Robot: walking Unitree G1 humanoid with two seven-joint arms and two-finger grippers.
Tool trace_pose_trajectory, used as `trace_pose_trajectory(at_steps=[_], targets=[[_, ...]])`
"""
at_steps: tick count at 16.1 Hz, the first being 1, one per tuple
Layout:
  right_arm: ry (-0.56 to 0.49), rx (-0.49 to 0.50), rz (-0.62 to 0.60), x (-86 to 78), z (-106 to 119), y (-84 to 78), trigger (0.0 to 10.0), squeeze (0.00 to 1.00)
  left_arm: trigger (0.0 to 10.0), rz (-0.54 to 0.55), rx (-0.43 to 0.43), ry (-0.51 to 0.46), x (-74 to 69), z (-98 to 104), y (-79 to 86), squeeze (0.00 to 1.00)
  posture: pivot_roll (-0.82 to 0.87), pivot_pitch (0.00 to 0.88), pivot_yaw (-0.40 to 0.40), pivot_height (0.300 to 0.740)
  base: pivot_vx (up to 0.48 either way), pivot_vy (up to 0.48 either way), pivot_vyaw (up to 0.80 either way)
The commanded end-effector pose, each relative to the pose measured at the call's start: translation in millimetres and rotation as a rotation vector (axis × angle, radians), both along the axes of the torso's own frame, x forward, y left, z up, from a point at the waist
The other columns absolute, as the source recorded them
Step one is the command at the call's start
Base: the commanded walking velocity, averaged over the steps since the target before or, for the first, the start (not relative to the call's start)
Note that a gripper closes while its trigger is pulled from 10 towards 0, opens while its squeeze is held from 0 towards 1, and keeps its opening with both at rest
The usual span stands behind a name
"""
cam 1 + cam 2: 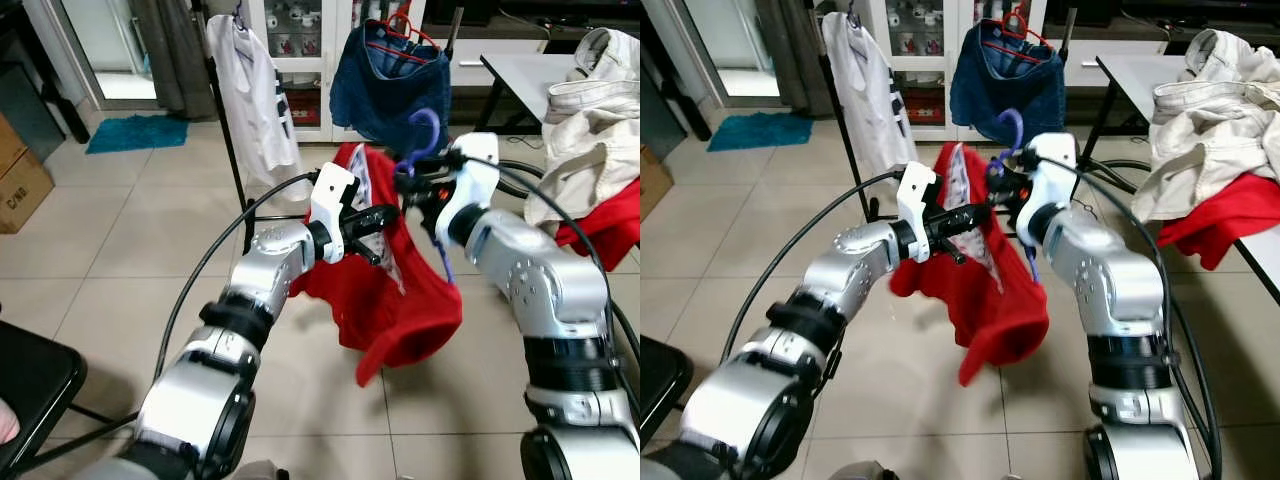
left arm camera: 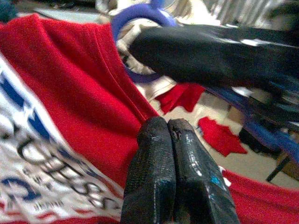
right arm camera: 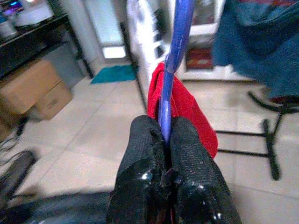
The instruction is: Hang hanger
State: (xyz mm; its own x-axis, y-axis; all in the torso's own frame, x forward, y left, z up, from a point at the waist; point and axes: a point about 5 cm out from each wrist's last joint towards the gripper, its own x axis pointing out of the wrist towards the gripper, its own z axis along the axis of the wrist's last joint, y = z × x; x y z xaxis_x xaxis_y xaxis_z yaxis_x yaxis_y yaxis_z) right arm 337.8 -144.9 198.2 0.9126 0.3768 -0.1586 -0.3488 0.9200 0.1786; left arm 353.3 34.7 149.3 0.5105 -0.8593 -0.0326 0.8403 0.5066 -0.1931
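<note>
Head views first: both silver arms are raised in front of the robot above a tiled floor (image 1: 120, 250). A red T-shirt (image 1: 385, 300) with a white printed panel is draped on a purple hanger (image 1: 425, 135), which is held up in mid-air between the two arms. The right hand (image 1: 408, 182) is clenched on the hanger just below its hook. The left hand (image 1: 375, 218) is closed on the red fabric just beside the neckline. Behind the arms, a black clothes rack (image 1: 232, 150) is seen carrying a white shirt (image 1: 252, 95) and a dark blue garment (image 1: 385, 85) on a red hanger (image 1: 405, 25). A worktop (image 1: 525, 75) at the right is piled with pale clothes (image 1: 590, 110), and a red cloth (image 1: 610, 225) hangs over its edge. A teal mat (image 1: 137, 132) lies near the doorway, well apart from the rack.

Left wrist view: the two black fingers (image 2: 152, 177) are pressed together, with the red fabric pinched at their tips; the printed panel and the purple hook are seen just beside them.

Right wrist view: the purple hanger stem (image 3: 175, 56) is gripped between the closed fingers (image 3: 145, 158), and red cloth hangs beyond them.
</note>
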Motion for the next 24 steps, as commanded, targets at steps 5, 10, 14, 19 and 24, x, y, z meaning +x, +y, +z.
trace_pose_trajectory(at_steps=[5,10,14,19,24], targets=[[-0.075,-0.031,-0.086,10.9,12,-18.4,10.0,0.00,0.0,-0.132,0.071,-0.020,-15.9,-5,16.2,0.00,-0.04,0.000,0.024,0.740,0.000,0.000,0.00],[-0.114,-0.063,0.009,7.2,17,-4.0,10.0,0.00,10.0,-0.030,0.006,-0.008,-6.2,8,15.2,1.00,-0.04,0.000,0.017,0.740,0.000,0.000,0.00],[-0.161,-0.171,0.040,4.7,19,11.7,10.0,0.00,10.0,0.004,-0.005,0.005,-0.9,10,2.9,1.00,-0.05,0.000,0.029,0.740,0.000,0.000,0.00],[-0.187,-0.174,0.071,-0.2,23,24.6,10.0,0.00,10.0,0.099,0.041,-0.030,10.6,15,-4.0,1.00,-0.05,0.000,0.039,0.740,0.000,0.000,0.00],[-0.191,-0.163,0.094,-1.9,24,30.2,10.0,0.00,10.0,0.082,0.046,-0.039,11.2,15,-11.3,0.67,-0.06,0.000,0.040,0.740,0.000,0.000,0.00]])
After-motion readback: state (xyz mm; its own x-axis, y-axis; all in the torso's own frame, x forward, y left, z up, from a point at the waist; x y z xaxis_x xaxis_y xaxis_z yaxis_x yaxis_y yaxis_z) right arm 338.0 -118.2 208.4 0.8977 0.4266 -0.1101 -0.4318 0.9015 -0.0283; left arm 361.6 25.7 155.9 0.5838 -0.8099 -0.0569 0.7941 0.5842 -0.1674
